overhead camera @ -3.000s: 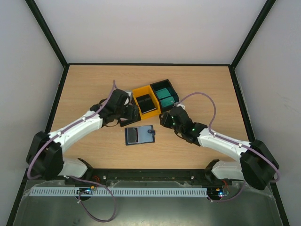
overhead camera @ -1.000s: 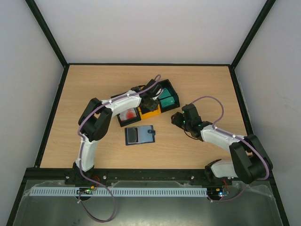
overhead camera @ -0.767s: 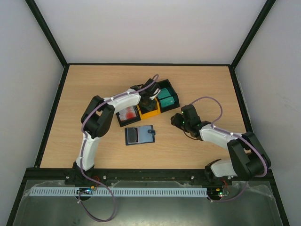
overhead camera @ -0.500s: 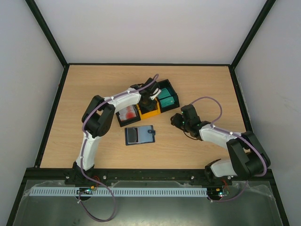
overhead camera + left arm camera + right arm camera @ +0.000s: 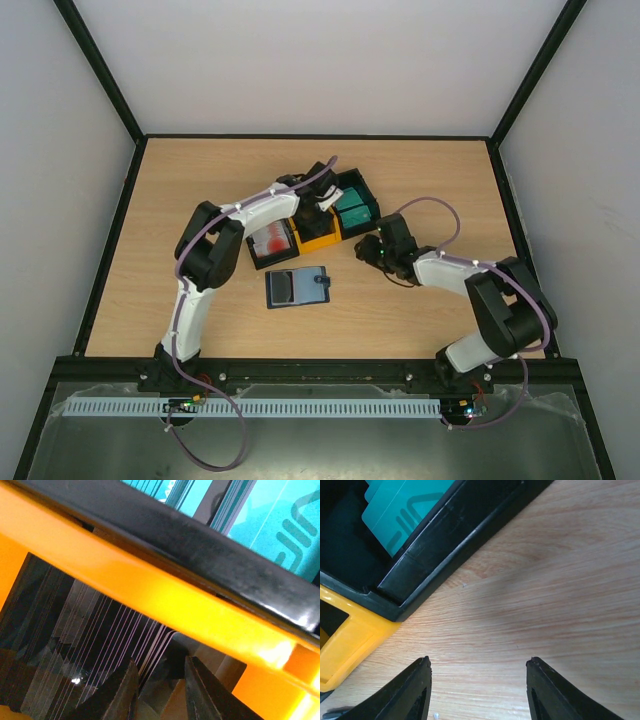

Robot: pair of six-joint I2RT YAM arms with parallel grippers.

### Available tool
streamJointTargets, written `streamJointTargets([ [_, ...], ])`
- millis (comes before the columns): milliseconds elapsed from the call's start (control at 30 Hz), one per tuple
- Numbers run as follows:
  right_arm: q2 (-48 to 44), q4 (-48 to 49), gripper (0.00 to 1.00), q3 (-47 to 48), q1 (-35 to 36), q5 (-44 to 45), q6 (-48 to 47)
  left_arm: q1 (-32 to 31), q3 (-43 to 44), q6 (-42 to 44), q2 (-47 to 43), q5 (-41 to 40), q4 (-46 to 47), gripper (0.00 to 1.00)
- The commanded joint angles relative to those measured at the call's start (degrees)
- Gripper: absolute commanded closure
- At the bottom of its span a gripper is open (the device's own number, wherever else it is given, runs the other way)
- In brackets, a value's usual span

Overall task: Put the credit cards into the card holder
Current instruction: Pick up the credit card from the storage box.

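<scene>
Since a second ago the right hand (image 5: 479, 667) has edged closer to the yellow bin (image 5: 322, 240), fingers apart over bare wooden counter (image 5: 200, 180). Nearer than that bin the card holder (image 5: 297, 287) lies open. Inside the bin the left hand (image 5: 160, 667) sits among black credit cards (image 5: 75, 630); gripping or not, I cannot tell. White walls (image 5: 320, 60) rise beyond the bin.

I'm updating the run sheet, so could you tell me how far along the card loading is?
Done: one dark card; the card holder lies open, that card in its left side. In hand: the left gripper is down in the yellow bin at the black cards, grip unclear; the right gripper hangs open over bare wood. Left: those, the teal cards and the red-blotched cards, all to load.
</scene>
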Motion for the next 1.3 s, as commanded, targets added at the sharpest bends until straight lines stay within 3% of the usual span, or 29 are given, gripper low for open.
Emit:
streamJointTargets([
  [0,3.21,1.11,0.49,2.84,-0.26,-0.35,-2.09,-0.77,1.6,1.02,0.66,3.78,-4.92,0.73],
  [300,8.77,1.46,0.5,5.23,-0.21,0.04,-3.23,-1.48,1.61,1.3,-2.09,5.03,-6.95,0.75],
  [867,10.55,2.47,0.51,6.43,-0.19,0.43,-2.84,-4.35,-2.62,0.51,-7.87,7.46,-7.79,0.75],
  [1033,10.44,2.57,0.51,6.37,-0.25,0.13,-2.79,-4.47,-3.36,-0.28,-9.88,7.11,-7.0,0.71],
  [1267,9.95,2.7,0.51,5.85,-0.2,0.18,-2.62,-4.4,-1.25,-0.72,-12.14,7.74,-5.87,0.55],
])
